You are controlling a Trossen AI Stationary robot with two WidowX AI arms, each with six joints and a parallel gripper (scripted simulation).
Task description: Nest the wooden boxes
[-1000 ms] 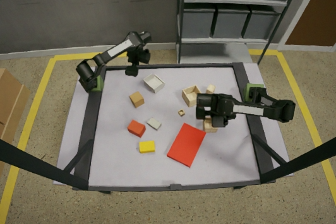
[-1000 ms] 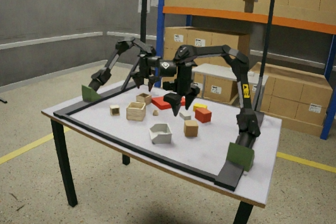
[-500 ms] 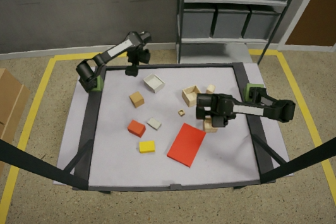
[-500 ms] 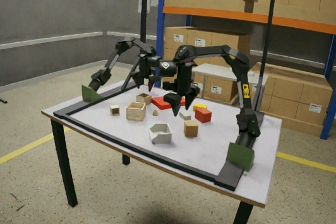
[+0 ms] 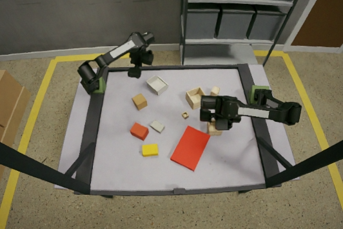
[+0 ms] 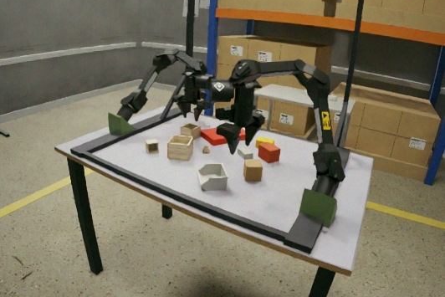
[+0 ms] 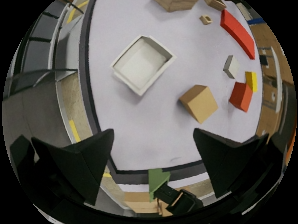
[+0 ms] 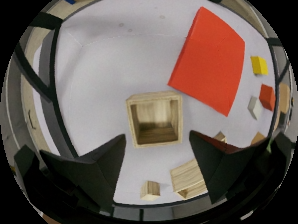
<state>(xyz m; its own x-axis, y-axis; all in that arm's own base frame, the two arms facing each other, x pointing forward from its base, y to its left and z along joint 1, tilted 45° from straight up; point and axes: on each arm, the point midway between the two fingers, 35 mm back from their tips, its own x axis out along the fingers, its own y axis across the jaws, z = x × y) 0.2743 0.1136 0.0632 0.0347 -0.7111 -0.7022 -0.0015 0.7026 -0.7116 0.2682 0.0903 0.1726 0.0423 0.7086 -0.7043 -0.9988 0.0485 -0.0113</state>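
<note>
Seen from above, the task's wooden boxes are on the right half of the table [image 5: 122, 171] [image 6: 268, 209], set apart and not nested. The biggest wooden box [image 5: 195, 97] [image 6: 180, 147] [image 7: 175, 4] [image 8: 189, 179] sits toward the far side with its open side up. Just to its right is a small wooden box [image 5: 215, 91] [image 6: 151, 146] [image 8: 150, 190], lying on its side. Nearer and to the right, a medium wooden box [image 5: 214, 129] [image 6: 191, 130] [image 7: 216, 4] [image 8: 155, 96] lies beneath the right gripper [image 5: 214, 120] [image 6: 191, 118] [image 8: 157, 135], which is open, holding nothing, its fingers apart above the box. The tiny wooden box [image 5: 185, 115] [image 6: 206, 149] [image 7: 206, 20] [image 8: 220, 136] is near the biggest one, on its near-left side. The left gripper [image 5: 140, 65] [image 6: 240, 146] [image 7: 155, 133] is wide open and holds nothing; it hangs above the far-left part of the table. To its right on the table is a pale grey open box [image 5: 157, 84] [image 6: 212, 176] [image 7: 142, 65], its open side up. A tan block [image 5: 139, 101] [image 6: 253, 170] [image 7: 199, 104] stands nearer and to the left of that box. Farther toward the near side are a red block [image 5: 139, 131] [image 6: 268, 152] [image 7: 241, 96] [image 8: 267, 96], a small grey block [image 5: 157, 126] [image 6: 245, 152] [image 7: 231, 66] [image 8: 255, 107] to its right, and a yellow block [image 5: 150, 149] [image 6: 265, 142] [image 7: 251, 81] [image 8: 259, 65] nearest of the three. A flat red slab [image 5: 190, 148] [image 6: 215, 135] [image 7: 237, 34] [image 8: 210, 60] lies at an angle right of the yellow block, its far-right corner close to the medium box.
</note>
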